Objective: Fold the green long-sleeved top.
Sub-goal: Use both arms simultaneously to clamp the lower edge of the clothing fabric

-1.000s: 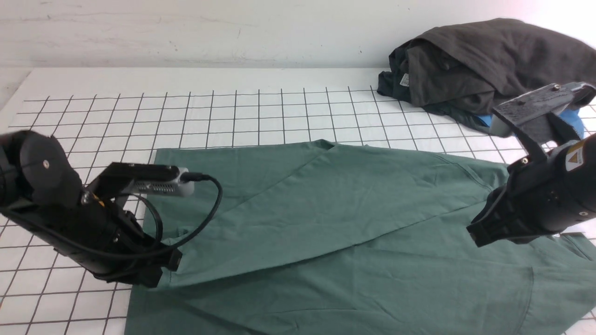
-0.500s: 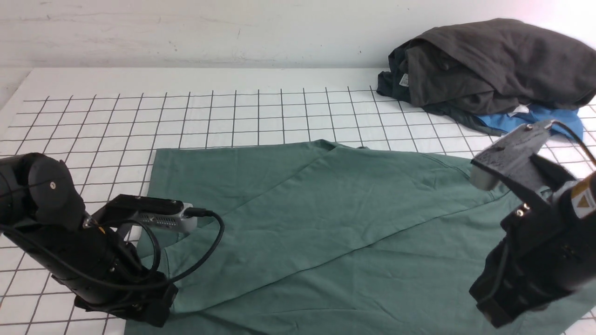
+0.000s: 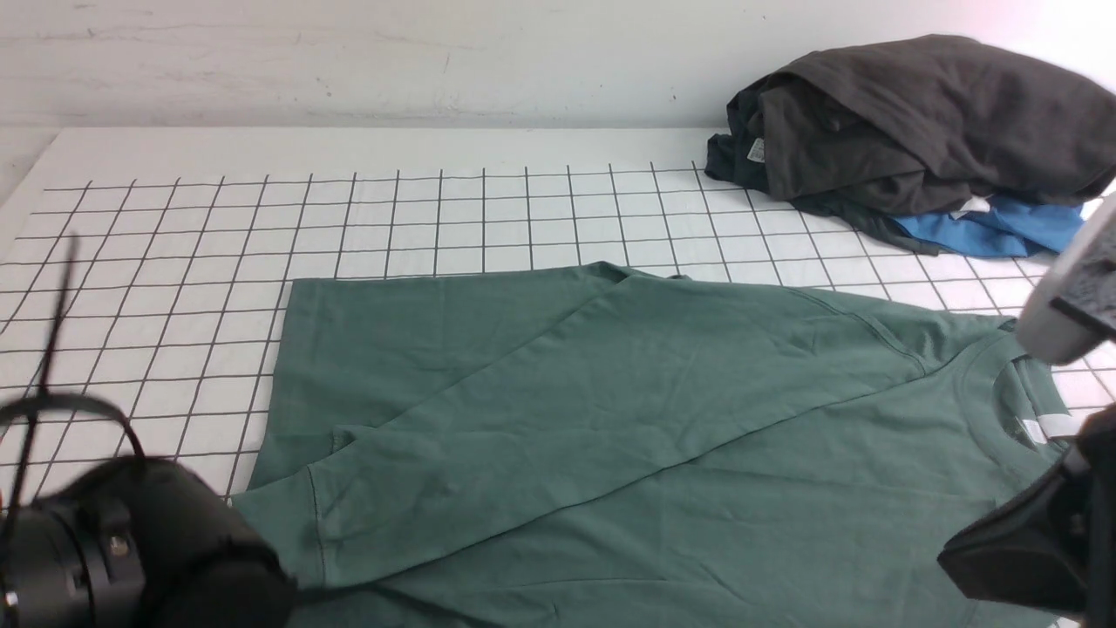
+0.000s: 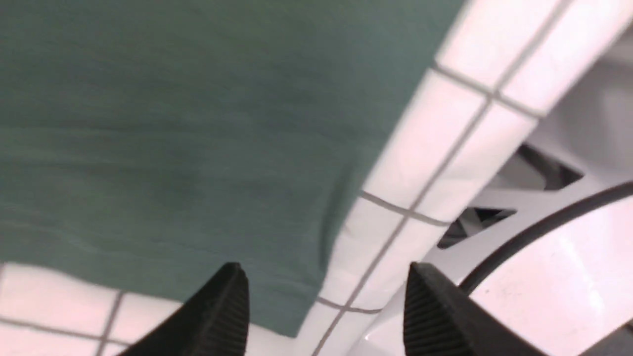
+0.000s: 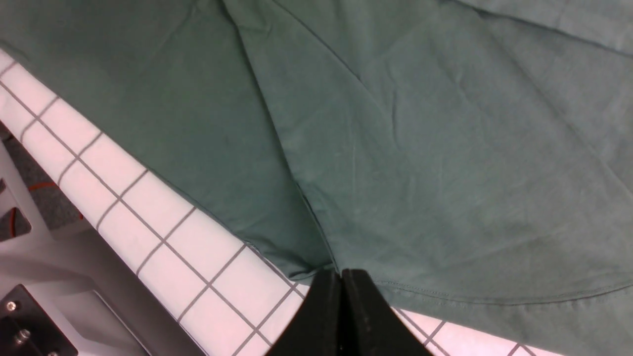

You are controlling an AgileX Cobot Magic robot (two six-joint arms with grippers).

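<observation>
The green long-sleeved top lies flat on the gridded table. One sleeve is folded diagonally across its body, and its neck with the white label is at the right. My left gripper is open and empty, low over a corner of the top at the table's near edge. My right gripper is shut, with its tips over the top's hem where a seam ends; I see no cloth lifted. In the front view only the left arm and right arm show, at the bottom corners.
A dark grey-black heap of clothes lies at the back right on a bright blue garment. The table's near edge and the robot's frame below it show in the wrist views.
Both arms have drawn back toward the near edge and now show at the bottom corners. The top's neck and label are uncovered. The top's folded sleeve now lies lower at its left end.
</observation>
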